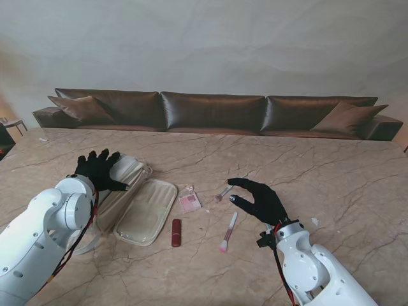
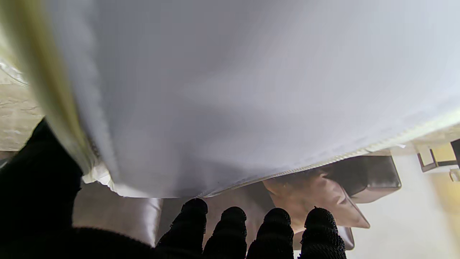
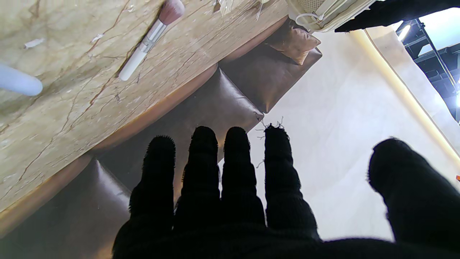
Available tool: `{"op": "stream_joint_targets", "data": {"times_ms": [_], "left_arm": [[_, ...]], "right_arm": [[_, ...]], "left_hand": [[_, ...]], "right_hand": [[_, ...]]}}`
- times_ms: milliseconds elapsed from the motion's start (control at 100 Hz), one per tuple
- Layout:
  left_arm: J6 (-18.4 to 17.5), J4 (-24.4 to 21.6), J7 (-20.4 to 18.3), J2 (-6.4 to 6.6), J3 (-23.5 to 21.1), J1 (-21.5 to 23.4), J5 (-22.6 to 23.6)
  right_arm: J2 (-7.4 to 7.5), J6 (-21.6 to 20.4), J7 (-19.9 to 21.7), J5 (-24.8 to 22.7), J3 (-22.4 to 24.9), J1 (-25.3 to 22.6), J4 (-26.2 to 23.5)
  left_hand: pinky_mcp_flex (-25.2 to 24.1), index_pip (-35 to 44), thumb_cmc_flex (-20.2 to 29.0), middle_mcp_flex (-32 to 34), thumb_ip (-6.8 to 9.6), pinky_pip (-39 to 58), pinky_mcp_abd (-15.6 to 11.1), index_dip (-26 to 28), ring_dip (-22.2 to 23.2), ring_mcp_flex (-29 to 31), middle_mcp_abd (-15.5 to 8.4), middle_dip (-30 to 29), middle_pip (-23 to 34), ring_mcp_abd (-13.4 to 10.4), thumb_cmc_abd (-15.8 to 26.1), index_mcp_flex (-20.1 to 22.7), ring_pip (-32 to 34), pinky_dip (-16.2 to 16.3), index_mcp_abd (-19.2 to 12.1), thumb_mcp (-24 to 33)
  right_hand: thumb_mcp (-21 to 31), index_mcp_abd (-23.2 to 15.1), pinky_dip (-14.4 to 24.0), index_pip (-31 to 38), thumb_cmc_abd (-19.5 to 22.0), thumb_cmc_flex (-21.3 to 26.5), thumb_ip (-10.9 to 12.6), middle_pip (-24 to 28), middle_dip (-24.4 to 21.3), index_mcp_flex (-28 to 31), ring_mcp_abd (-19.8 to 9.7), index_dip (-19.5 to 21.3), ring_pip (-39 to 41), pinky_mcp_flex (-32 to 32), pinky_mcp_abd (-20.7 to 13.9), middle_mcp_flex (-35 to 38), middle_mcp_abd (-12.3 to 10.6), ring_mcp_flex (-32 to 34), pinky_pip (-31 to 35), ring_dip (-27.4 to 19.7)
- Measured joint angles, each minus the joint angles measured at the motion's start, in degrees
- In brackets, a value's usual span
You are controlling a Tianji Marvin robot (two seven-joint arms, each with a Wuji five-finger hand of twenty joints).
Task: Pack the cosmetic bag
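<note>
The cream cosmetics bag (image 1: pixel 145 210) lies unzipped at the left of the table, its lid flap (image 1: pixel 129 171) raised. My left hand (image 1: pixel 97 169) rests against that flap, fingers spread, thumb across its edge; the bag's pale lining (image 2: pixel 230 90) fills the left wrist view above straight fingers (image 2: pixel 233 230). My right hand (image 1: pixel 258 199) hovers open, holding nothing, right of the loose items. Those are a red lipstick (image 1: pixel 176 233), a pink compact (image 1: pixel 189 202), a small brush (image 1: pixel 222 193) and a pink brush (image 1: pixel 228 232). The right wrist view shows a white-handled brush (image 3: pixel 149 36).
A brown leather sofa (image 1: pixel 213 111) runs along the table's far edge. The marble table (image 1: pixel 319 172) stretches to the right of my right hand. A small white scrap (image 1: pixel 315 221) lies near my right wrist.
</note>
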Motion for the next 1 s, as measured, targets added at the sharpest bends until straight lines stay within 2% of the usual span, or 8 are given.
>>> {"op": "stream_joint_targets", "data": {"times_ms": [200,340,440,500,570,710,830,1000], "left_arm": [[0.16,1.94,2.6,-0.18,0.27,-0.36,1.57],[1.24,4.22,5.17,-0.31,1.06,-1.24,0.82],[2.29,5.28,5.83,-0.38,1.43,-1.68,-0.92],[2.8,5.69,6.36,-0.44,1.7,-1.9,-2.08],[3.39,6.19,7.26,-0.56,2.03,-2.15,-2.79],[3.9,6.56,7.12,-0.69,2.51,-2.6,-2.36],[4.87,6.61,5.84,-0.67,3.1,-3.22,-1.48],[5.68,7.29,5.7,-0.65,3.55,-4.19,-3.59]], "right_arm": [[0.0,0.23,0.72,0.69,-0.47,0.33,0.0],[0.0,0.33,0.89,0.76,-0.71,0.55,0.01],[0.0,0.36,1.02,0.87,-0.99,0.84,0.21],[0.0,0.4,1.26,1.06,-1.17,1.05,0.35],[0.02,0.44,1.72,1.32,-1.36,1.33,0.53],[0.1,0.48,2.91,1.51,-1.81,2.12,0.82],[0.29,0.48,4.11,1.51,-2.36,3.35,1.17],[0.85,1.27,7.02,-0.48,-3.69,6.28,1.98]], "left_hand": [[2.23,0.0,-0.79,0.0,0.0,8.43,1.66,0.01,10.28,0.49,0.0,0.0,0.0,2.05,-0.1,0.0,5.13,4.11,-0.02,3.17],[6.07,0.0,-0.88,0.0,0.0,18.82,-0.5,0.01,15.23,9.6,1.04,0.0,0.0,2.51,-1.16,0.0,11.78,6.38,1.73,6.71],[7.45,0.0,-0.87,0.0,0.01,28.62,-1.03,0.01,23.02,16.22,2.1,0.0,0.0,2.36,-2.12,0.0,18.91,8.56,4.36,10.29],[8.4,0.0,-0.3,0.0,0.01,33.91,-1.62,0.01,28.14,18.29,2.16,0.0,0.0,0.66,-3.55,0.0,23.59,10.1,5.54,12.91],[9.38,0.0,0.23,0.06,0.01,39.14,-2.02,0.01,33.47,20.71,2.11,8.31,1.59,-0.26,-4.5,0.0,29.24,11.88,6.82,16.11],[12.9,0.0,3.28,2.52,-0.03,48.31,-2.04,0.26,42.97,25.29,-3.84,30.41,14.76,-1.18,-5.16,0.03,36.26,16.83,6.7,21.39],[17.99,1.77,5.78,4.21,-0.21,57.48,-2.01,17.89,49.23,29.85,-5.85,35.77,31.34,-1.5,-5.78,-1.17,39.38,20.78,5.73,24.87],[24.92,16.33,7.71,7.96,-0.7,66.97,-2.04,33.84,54.79,35.66,-7.49,38.6,40.61,-3.14,-6.49,-3.62,45.52,22.64,4.41,27.01]], "right_hand": [[0.01,0.0,0.0,0.0,0.0,0.0,0.0,0.0,0.0,0.0,0.0,0.0,0.0,0.0,0.01,0.0,0.0,0.01,0.32,0.01],[0.01,0.0,0.01,0.0,0.0,0.0,0.0,0.0,0.0,0.0,0.0,0.0,0.0,0.0,0.03,0.0,0.0,0.01,0.32,0.01],[0.01,-0.12,0.02,0.0,0.0,0.0,0.0,0.0,0.0,0.0,0.0,0.0,0.0,0.0,0.19,0.0,0.0,0.01,0.33,0.01],[0.01,-0.21,0.03,0.16,0.0,0.0,0.0,0.0,0.0,0.0,0.0,0.0,0.0,0.0,0.5,0.0,0.0,0.01,0.33,0.01],[0.02,-0.24,0.04,0.42,0.0,0.0,-0.02,0.0,0.0,0.0,0.0,0.0,0.0,0.0,0.56,0.0,0.0,0.01,0.33,0.01],[0.02,-0.25,0.08,0.51,0.0,0.0,-0.03,0.01,0.0,0.0,0.0,0.0,0.0,0.0,0.58,0.01,0.0,0.01,0.57,0.01],[0.03,-0.26,0.1,0.58,0.0,0.0,-0.03,0.36,0.0,0.24,0.0,0.0,0.04,0.04,0.59,0.07,0.0,0.57,0.63,0.31],[0.05,-0.96,0.76,0.8,0.0,0.0,-0.03,1.2,0.58,1.04,0.0,0.0,1.54,0.3,0.79,0.1,-0.01,2.34,0.98,1.27]]}}
